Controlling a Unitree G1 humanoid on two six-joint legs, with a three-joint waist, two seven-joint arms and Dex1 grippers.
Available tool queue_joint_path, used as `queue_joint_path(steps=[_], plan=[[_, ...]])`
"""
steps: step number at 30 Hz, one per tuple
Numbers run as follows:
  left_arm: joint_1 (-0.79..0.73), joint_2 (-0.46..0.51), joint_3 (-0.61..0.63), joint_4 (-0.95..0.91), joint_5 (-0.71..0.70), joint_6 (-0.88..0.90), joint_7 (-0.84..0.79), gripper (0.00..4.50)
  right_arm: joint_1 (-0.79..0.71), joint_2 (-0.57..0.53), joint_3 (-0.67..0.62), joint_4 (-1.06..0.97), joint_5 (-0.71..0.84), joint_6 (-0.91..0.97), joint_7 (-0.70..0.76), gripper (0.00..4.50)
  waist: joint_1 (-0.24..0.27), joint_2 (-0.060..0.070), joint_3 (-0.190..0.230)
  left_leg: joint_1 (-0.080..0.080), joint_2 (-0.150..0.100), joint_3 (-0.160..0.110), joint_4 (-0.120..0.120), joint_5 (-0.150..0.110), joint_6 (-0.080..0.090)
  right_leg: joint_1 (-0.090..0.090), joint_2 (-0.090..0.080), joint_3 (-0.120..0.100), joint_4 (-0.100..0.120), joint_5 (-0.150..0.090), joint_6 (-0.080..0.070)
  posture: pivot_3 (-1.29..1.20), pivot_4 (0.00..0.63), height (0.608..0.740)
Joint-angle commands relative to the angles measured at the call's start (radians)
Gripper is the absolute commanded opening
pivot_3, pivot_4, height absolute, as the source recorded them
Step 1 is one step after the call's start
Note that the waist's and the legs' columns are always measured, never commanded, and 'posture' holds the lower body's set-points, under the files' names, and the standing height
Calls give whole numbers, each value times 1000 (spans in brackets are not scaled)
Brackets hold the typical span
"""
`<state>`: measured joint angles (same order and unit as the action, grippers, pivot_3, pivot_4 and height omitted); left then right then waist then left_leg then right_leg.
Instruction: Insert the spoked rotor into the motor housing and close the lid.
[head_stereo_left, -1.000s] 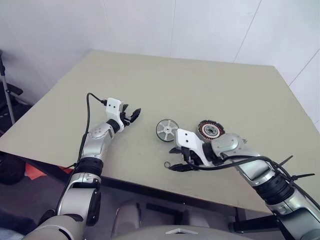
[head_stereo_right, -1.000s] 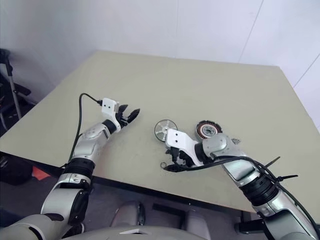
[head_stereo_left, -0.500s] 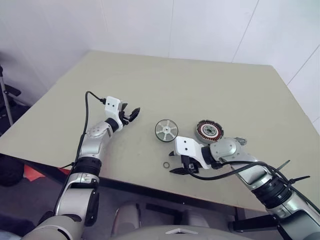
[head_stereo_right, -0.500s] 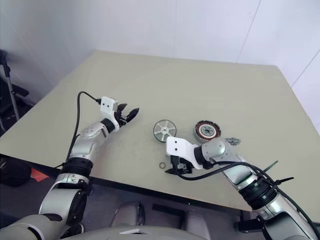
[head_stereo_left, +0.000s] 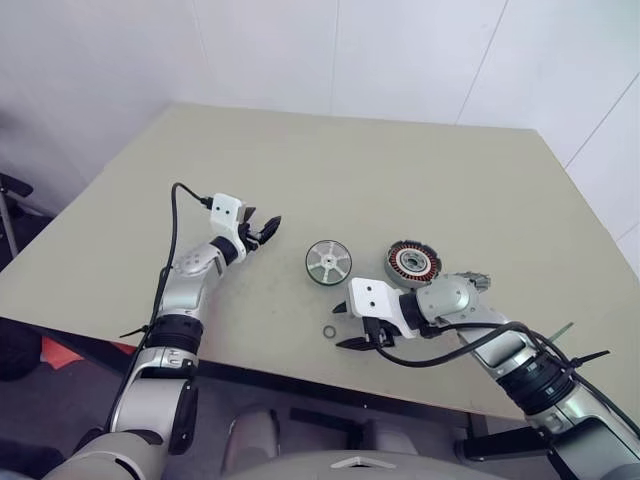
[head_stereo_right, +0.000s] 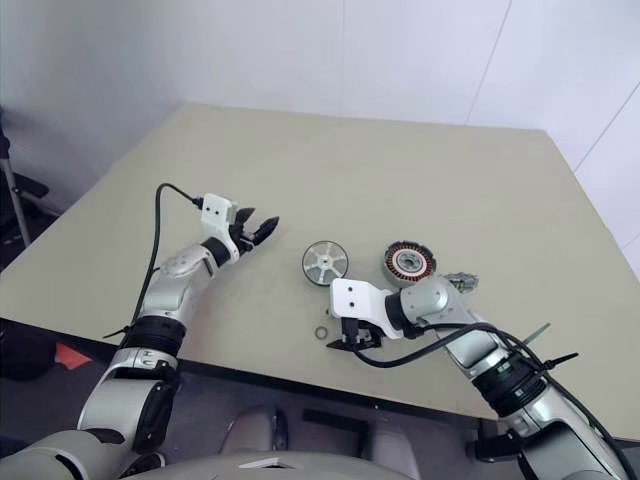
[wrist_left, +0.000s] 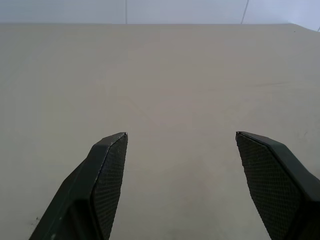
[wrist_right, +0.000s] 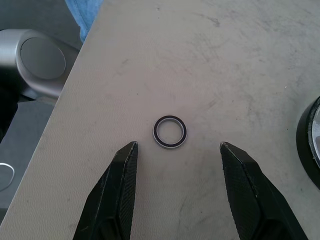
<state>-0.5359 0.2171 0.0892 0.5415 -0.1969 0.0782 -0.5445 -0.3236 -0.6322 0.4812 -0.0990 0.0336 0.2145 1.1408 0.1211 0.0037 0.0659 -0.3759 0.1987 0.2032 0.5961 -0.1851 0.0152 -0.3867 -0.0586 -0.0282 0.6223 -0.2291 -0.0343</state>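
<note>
Spoked rotor, a flat silver metal disc with radial spokes and a dark rim (head_stereo_left: 328, 262), lies flat on the beige matte surface (head_stereo_left: 400, 170), near the middle of its front half. Motor housing, a round black shell with copper-coloured windings around a silver centre (head_stereo_left: 412, 264), sits just beside the rotor on the robot's right, apart from it. A small grey metal piece (head_stereo_left: 474, 282) lies to the right of the housing, partly behind the right arm; what it is cannot be made out. A small thin metal ring with a dark inner band (wrist_right: 170, 132) lies flat near the front edge of the surface, in front of the rotor and separate from it. Right gripper (wrist_right: 176, 145) hangs low over the surface close to the front edge, pointing toward the robot's left and angled downward; its two black fingers (wrist_right: 122, 172) are spread apart and grasp nothing, and in the right wrist view the ring sits just beyond the fingertips, between their lines, not touching either. Left gripper (head_stereo_left: 266, 229) is held above the surface well to the left of the rotor, pointing toward the robot's right; its black fingers (wrist_left: 107, 165) are released wide, with bare surface between them. A black cable (head_stereo_left: 178, 215) loops from the left wrist down along the forearm.
</note>
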Motion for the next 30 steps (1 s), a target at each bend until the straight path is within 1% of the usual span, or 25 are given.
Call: queue_joint_path(steps=[1,11,18,22,30], plan=[[-3,6,4,-39,-4,-10,7,3692,3,-11,13,-1,-1,-4,40,2929,1,0,0,0,0,0,0,0,0,0,0,0,0,0,0,0,0,740],[-9,-5,3,-20,-4,-23,13,3692,-19,-52,-39,-109,56,51,103,2929,3,0,0,-1,0,0,0,0,1,0,0,0,-1,0,0,0,0,740],[-12,-3,2,-13,-2,-25,8,3692,-29,-15,-21,-120,43,86,66,2929,3,0,0,-1,0,0,0,0,0,0,0,0,0,0,0,0,0,740],[-12,0,1,-14,0,-23,7,3692,-47,13,-12,-92,30,90,45,2929,3,0,0,-1,0,0,0,0,0,0,0,0,0,0,0,0,0,740],[-2,11,6,-31,-1,-18,11,3692,-72,43,12,-36,13,83,60,2929,2,0,0,-1,0,0,0,0,0,-1,0,0,0,0,0,0,0,740]])
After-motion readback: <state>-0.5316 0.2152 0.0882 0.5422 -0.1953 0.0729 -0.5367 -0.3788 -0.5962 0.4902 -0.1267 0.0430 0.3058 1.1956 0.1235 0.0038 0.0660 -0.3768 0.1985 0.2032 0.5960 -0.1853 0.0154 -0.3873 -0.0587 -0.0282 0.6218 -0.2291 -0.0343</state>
